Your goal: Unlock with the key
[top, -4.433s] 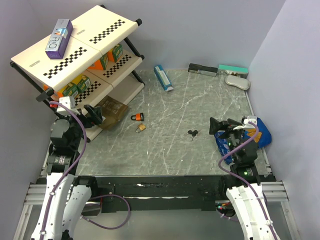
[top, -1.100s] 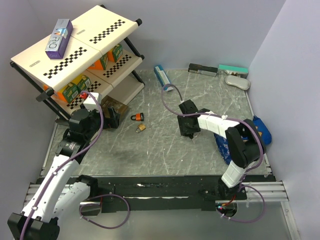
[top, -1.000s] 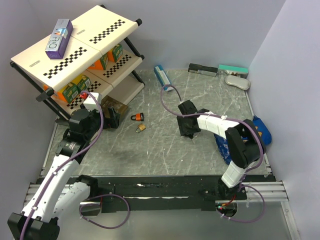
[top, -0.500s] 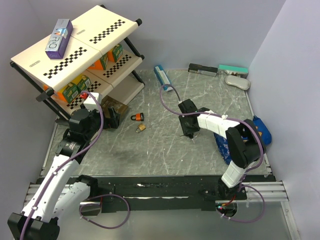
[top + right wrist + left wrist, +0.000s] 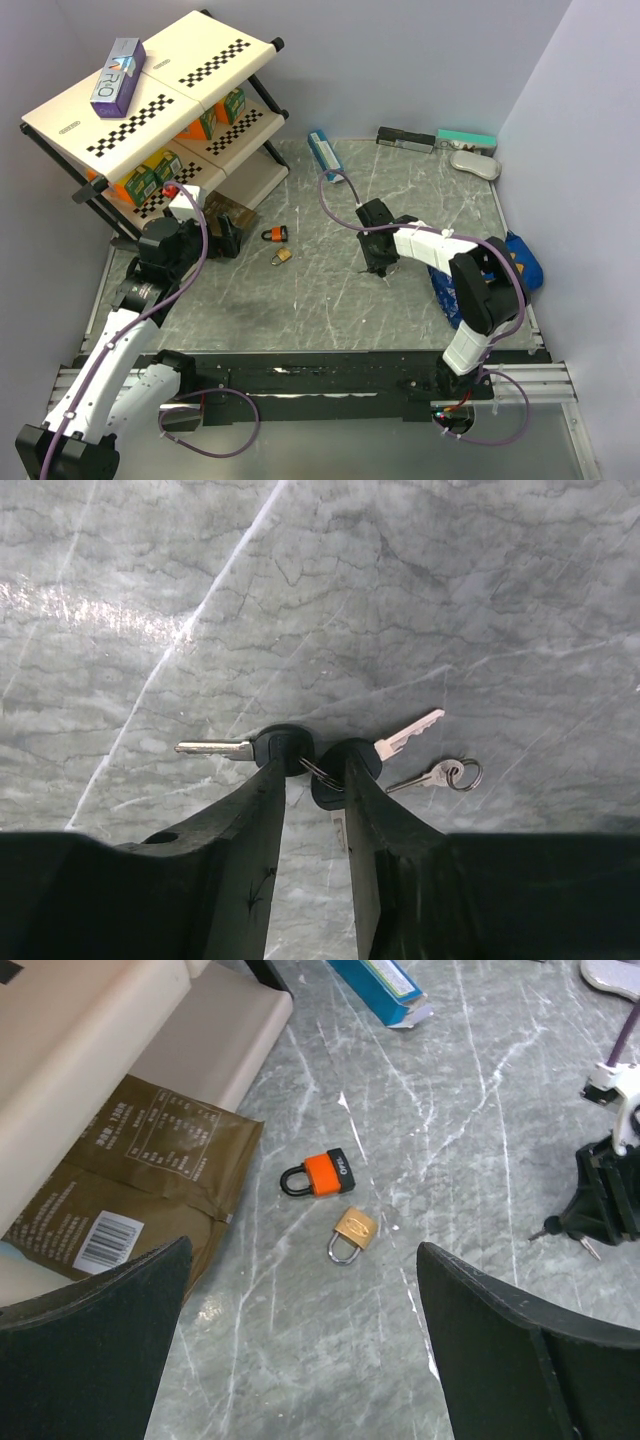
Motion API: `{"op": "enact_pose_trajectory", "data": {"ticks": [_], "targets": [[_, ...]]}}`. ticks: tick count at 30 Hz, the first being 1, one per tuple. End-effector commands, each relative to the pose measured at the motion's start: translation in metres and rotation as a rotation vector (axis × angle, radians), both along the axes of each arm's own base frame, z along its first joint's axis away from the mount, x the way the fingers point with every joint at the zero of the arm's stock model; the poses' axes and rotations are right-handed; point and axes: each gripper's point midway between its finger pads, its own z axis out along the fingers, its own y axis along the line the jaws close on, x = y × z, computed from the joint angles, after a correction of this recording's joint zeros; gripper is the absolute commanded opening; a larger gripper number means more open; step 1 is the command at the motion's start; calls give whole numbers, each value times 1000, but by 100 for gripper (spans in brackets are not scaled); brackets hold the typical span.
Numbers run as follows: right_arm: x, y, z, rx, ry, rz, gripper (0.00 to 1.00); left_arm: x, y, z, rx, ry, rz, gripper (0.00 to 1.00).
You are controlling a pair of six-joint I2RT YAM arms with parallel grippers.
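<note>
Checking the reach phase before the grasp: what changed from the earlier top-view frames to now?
Right claw went from beside its base out to the key and has narrowed around the black heads; grip not confirmed. Left claw came forward, open, pointed at the orange padlock and brass padlock. Key and both padlocks haven't moved.

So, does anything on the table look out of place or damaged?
Two things. The brown packet lies creased, half tucked under the shelf. The blue box at the far side lies askew with its end flap open. Nothing is spilled.
</note>
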Motion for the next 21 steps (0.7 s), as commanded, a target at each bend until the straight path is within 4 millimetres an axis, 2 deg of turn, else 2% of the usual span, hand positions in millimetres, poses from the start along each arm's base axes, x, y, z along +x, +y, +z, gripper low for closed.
{"op": "enact_pose_trajectory", "data": {"ticks": [1, 6, 10, 12, 13, 20, 21], "targets": [[5, 1, -5, -6, -6, 15, 33, 3, -10, 10, -17, -46, -55, 99], [7, 4, -5, 4, -9, 31, 24, 1, -17, 9, -21, -45, -95, 99], [4, 10, -2, 46, -18, 52, 8, -4, -30, 11, -38, -51, -178, 99], [5, 17, 8, 92, -43, 71, 1, -8, -38, 13, -54, -58, -229, 99], [3, 18, 8, 102, -43, 77, 0, -12, -47, 15, -72, -58, -281, 99], [-2, 38, 55, 256, -139, 147, 0, -36, -90, 31, -213, -57, -503, 99], [-6, 42, 59, 285, -138, 162, 0, -38, -96, 39, -257, -70, -524, 100]]}}
